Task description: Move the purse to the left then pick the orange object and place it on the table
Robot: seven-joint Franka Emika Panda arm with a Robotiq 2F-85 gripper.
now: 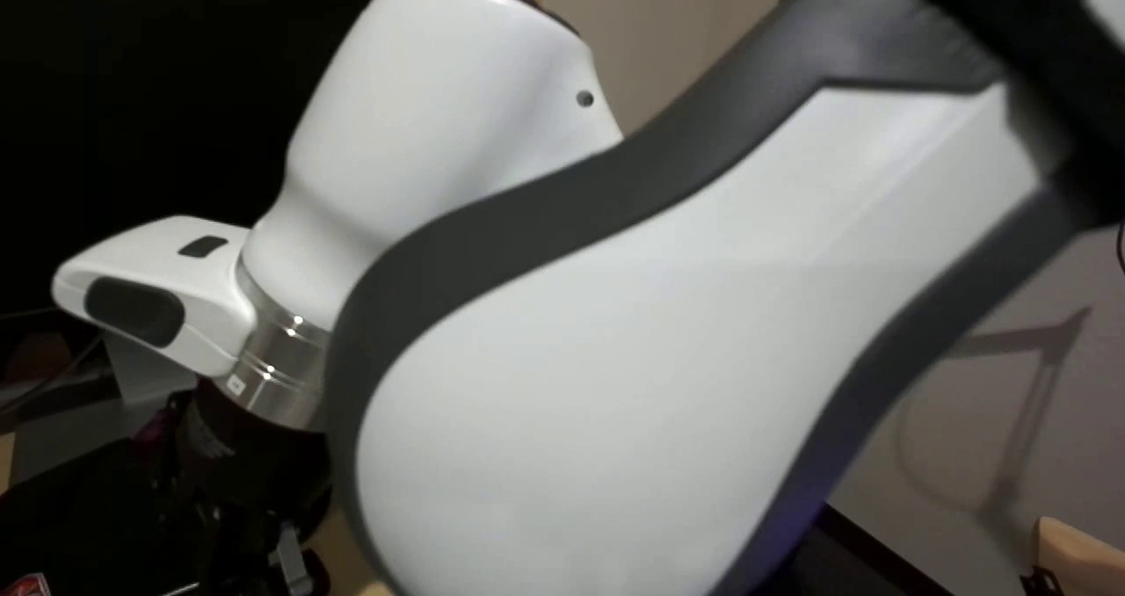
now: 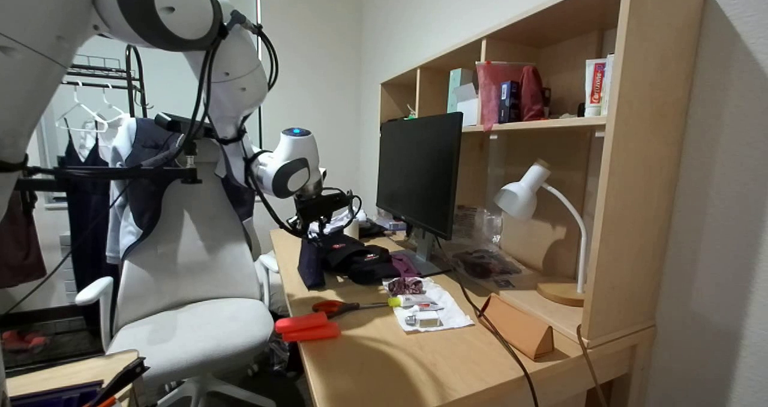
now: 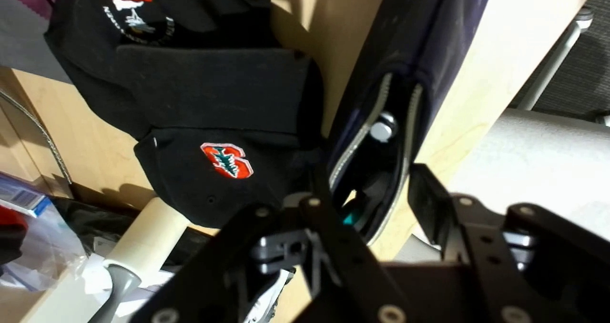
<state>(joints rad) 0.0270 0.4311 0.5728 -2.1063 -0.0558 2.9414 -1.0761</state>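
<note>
Red S [image 3: 226, 161] on a black cap [image 3: 264, 170]; other lettering [image 3: 169, 26] unclear.

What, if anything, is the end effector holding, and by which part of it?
Apparently nothing: the end effector stands open astride the unzipped end of the purse, and the table shows between the purse and one finger.

A white lamp [image 2: 521, 198] stands under wooden shelves [image 2: 636, 155], near a black monitor [image 2: 418, 176] and a tan case [image 2: 516, 329]; scissors [image 2: 344, 307] point toward a white sheet [image 2: 456, 319] bearing a tube [image 2: 415, 299]; black caps [image 3: 214, 94] touch; clothes [image 2: 87, 215] hang behind a pale chair [image 2: 189, 233]
</note>
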